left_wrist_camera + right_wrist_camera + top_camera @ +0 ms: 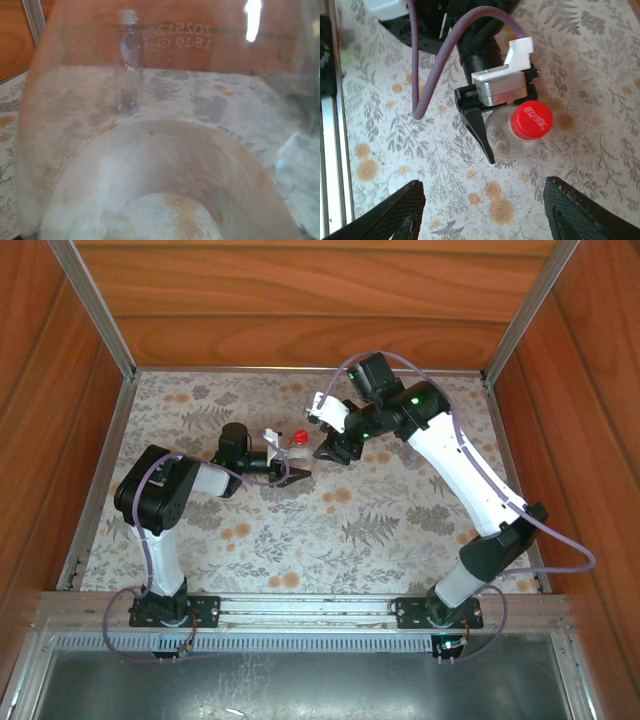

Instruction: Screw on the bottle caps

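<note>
A clear bottle point(507, 137) stands upright in the middle of the table, with my left gripper point(290, 473) shut on its body. One black finger point(477, 131) of that gripper lies along the bottle's side. A red cap point(531, 119) sits on its neck and also shows from above point(300, 437). My right gripper point(485, 215) hovers just above and beside the cap, open, with nothing between its fingers. In the left wrist view the held bottle's clear wall point(165, 165) sits close against the lens. Behind it a second clear bottle point(128, 70) stands upright with a whitish cap point(128, 16) on top.
The floral table cover point(330, 540) is ringed by wooden walls point(300, 300) and metal frame posts point(95, 310). A purple cable point(427, 65) loops off the left arm near the held bottle.
</note>
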`<action>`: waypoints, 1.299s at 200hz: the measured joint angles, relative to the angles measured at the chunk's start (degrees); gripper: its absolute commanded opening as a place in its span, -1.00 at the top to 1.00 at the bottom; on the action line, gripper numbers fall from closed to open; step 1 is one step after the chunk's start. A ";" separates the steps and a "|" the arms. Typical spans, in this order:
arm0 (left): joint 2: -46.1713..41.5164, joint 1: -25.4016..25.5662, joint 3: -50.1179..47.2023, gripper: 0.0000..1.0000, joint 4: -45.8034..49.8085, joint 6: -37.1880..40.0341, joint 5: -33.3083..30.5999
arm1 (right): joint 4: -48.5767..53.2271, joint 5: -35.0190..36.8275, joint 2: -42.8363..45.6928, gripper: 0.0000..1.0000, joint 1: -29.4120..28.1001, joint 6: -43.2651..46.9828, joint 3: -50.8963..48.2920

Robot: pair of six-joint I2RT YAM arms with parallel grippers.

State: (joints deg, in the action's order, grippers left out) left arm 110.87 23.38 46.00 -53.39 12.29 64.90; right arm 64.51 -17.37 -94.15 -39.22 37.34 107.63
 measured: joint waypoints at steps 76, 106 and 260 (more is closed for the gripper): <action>-0.70 0.07 -0.92 -0.13 0.20 3.76 -0.59 | 9.84 2.82 -14.97 -0.19 -1.31 8.66 16.50; -0.87 0.13 -1.03 -0.13 0.50 4.70 -0.59 | 11.56 2.97 -17.57 -0.18 -1.31 9.51 20.02; -1.22 0.39 -1.03 -0.13 2.21 6.82 -0.66 | 14.88 1.88 -22.91 0.08 -1.55 10.16 25.20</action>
State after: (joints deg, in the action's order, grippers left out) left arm 109.65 23.77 44.97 -51.18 19.11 64.25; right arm 79.40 -15.49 -117.05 -40.77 47.51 132.84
